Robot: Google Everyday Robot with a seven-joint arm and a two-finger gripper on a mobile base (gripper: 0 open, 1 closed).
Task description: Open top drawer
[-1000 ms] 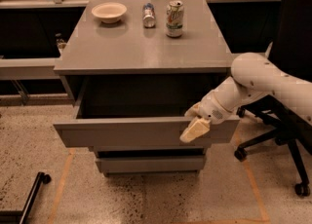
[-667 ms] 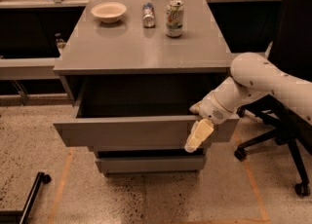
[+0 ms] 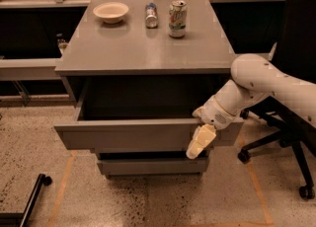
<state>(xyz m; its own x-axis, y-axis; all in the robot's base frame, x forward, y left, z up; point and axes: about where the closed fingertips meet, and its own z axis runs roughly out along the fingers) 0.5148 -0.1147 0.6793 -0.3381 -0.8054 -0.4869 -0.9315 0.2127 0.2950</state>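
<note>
Our gripper (image 3: 200, 143), whose hold we cannot tell, hangs against the right end of the top drawer (image 3: 128, 135), which stands pulled out of the grey cabinet whose top (image 3: 143, 48) bears a bowl (image 3: 111, 12) and two cans (image 3: 177, 18), on speckled floor (image 3: 148, 201) beside a black office chair (image 3: 301, 28).

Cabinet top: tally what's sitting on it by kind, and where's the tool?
Bowl: 1
Can: 2
Total: 3
Tool: against the open top drawer front, near its right end.
</note>
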